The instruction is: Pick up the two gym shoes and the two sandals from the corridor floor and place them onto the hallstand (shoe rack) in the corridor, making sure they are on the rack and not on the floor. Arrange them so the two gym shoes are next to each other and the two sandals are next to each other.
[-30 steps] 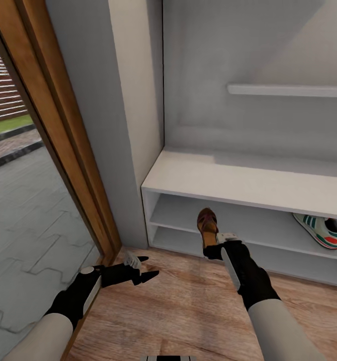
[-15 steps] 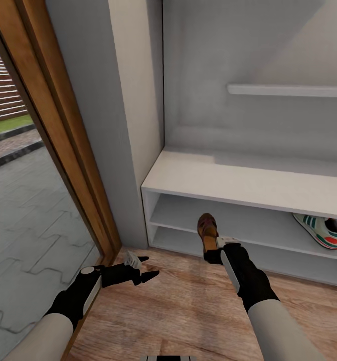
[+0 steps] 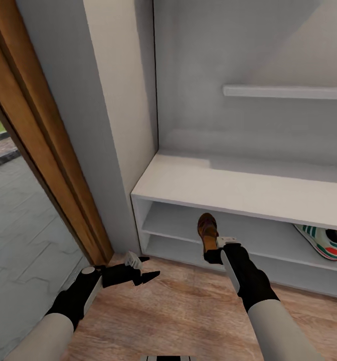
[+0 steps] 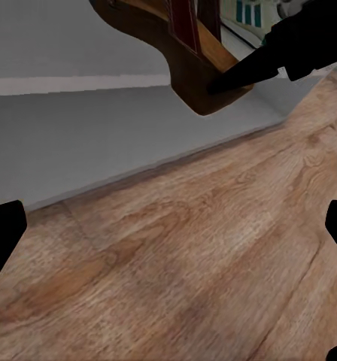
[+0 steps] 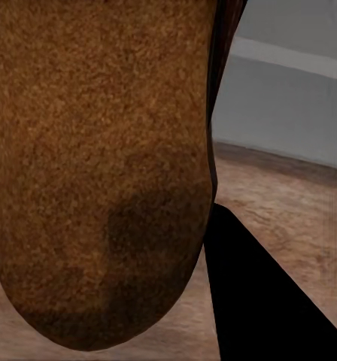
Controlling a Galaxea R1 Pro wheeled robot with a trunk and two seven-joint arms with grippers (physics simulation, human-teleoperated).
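My right gripper (image 3: 212,250) is shut on the heel of a dark-brown sandal (image 3: 207,229). It holds the sandal toe-up just in front of the white hallstand (image 3: 223,184), level with the open shelves. The right wrist view shows the sandal's brown sole (image 5: 101,165) up close beside one black finger (image 5: 259,293). A gym shoe (image 3: 323,241) lies on the hallstand's shelf at the right. My left gripper (image 3: 146,268) hangs open and empty low over the wood floor (image 3: 188,311), near the doorway. In the left wrist view the sandal (image 4: 187,60) appears above the floor (image 4: 183,263).
A wooden door frame (image 3: 48,165) and a grey wall corner (image 3: 118,125) stand at the left, with paved ground outside. A thin white wall shelf (image 3: 289,92) hangs above the hallstand. The hallstand's flat top is bare.
The sandal is still in my right gripper, its straps still facing the head camera. The camera has shifted, with the door frame and hallstand sliding left. The left arm is still.
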